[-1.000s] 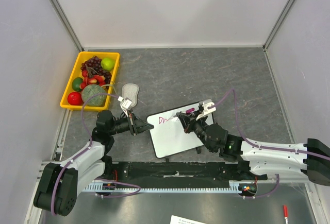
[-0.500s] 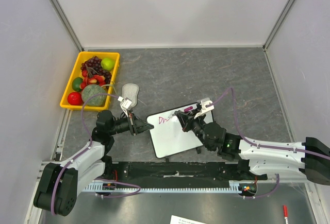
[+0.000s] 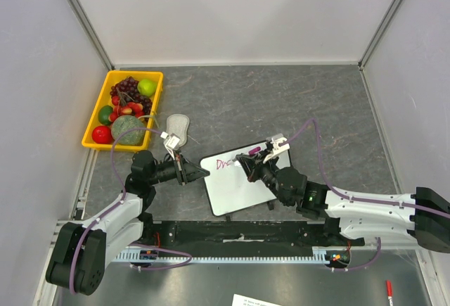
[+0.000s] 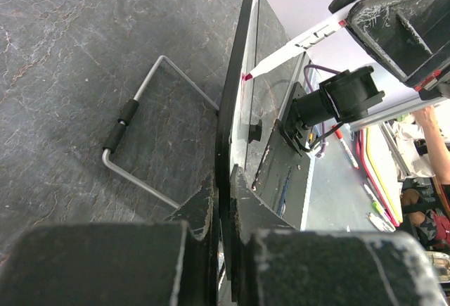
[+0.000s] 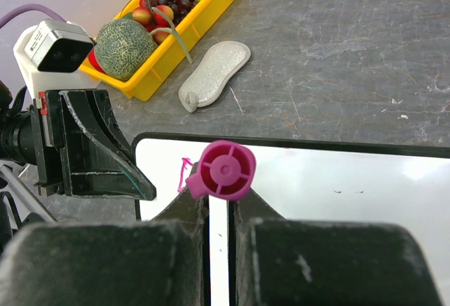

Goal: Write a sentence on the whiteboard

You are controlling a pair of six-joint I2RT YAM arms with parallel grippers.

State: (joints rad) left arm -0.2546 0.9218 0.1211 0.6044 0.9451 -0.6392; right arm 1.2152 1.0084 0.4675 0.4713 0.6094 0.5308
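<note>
The yellow bin point(image 3: 112, 146) holds grapes point(image 3: 128, 86), a green apple point(image 3: 147, 86) and a melon point(image 3: 125, 130). The left end effector point(image 3: 204, 172) pinches the left edge of the whiteboard point(image 3: 235, 190) on the surface; the right end effector point(image 3: 247, 159) grips a marker point(image 5: 225, 170) at the sentence point(image 3: 226, 164), only its pink start written

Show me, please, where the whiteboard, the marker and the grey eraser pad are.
whiteboard point(image 3: 233, 189): top external view, bare white face below the writing.
marker point(image 5: 225, 170): right wrist view, its round magenta end.
grey eraser pad point(image 5: 214, 74): right wrist view, middle of its top.
</note>
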